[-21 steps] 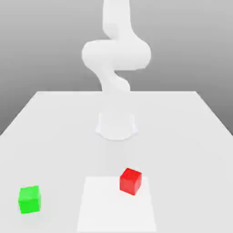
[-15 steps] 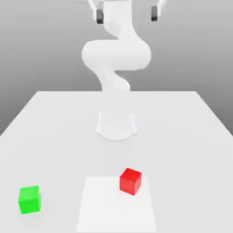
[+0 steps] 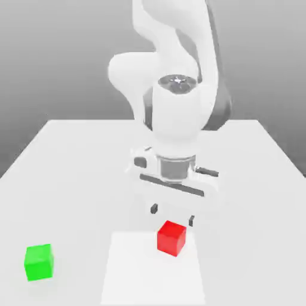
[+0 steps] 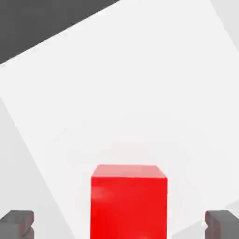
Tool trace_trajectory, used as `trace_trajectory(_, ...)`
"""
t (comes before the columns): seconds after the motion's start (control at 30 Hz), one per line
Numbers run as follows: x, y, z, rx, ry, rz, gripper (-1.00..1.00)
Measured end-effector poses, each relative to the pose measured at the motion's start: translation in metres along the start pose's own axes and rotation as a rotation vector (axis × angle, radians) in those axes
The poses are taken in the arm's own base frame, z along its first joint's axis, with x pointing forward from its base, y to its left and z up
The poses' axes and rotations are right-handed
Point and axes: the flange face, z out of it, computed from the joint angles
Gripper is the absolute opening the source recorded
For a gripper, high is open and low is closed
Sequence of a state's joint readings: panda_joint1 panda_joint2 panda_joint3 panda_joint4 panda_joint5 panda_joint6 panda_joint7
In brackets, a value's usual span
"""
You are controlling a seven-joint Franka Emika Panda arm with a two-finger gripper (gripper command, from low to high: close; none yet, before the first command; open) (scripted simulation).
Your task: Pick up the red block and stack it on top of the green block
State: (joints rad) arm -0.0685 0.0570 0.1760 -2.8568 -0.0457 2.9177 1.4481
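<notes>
The red block (image 3: 171, 238) rests on a lighter white patch of the table (image 3: 72, 155), near the front. My gripper (image 3: 173, 214) hangs just above and behind it, open, with its dark fingertips (image 3: 154, 208) spread wider than the cube. In the hand view the red block (image 4: 129, 200) sits between the two fingertips (image 4: 17, 223), touching neither. The green block (image 3: 39, 262) stands alone at the front of the exterior view's left, far from the gripper.
The arm's white base and body (image 3: 173, 119) rise behind the gripper at the table's middle. A brighter square patch (image 3: 152, 269) lies under the red block. The table's back edge meets a grey backdrop.
The hand has dropped from the top of the picture down to just above the red block, fingers still spread. Neither block has moved.
</notes>
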Motion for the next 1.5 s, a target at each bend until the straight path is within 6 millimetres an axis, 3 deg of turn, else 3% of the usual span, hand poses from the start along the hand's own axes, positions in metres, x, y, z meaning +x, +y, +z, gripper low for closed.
trace_trajectory(0.1, -0.001, 0.002, 0.028, -0.003, -0.002, -0.001, 0.0)
trace_trajectory(0.13, -0.002, 0.003, 0.035, -0.004, -0.002, -0.002, -1.0)
trace_trajectory(0.37, -0.002, 0.003, 0.035, -0.003, -0.001, -0.002, -1.0)
trace_trajectory(0.63, 0.004, 0.001, -0.024, -0.003, -0.002, -0.005, -1.0)
trace_trajectory(1.0, 0.132, -0.014, -0.042, 0.008, -0.033, -0.131, -1.0)
trace_trajectory(1.37, 0.278, 0.024, -0.062, -0.001, -0.008, -0.281, -1.0)
trace_trajectory(1.5, 0.289, 0.025, -0.028, -0.003, -0.002, -0.31, -1.0)
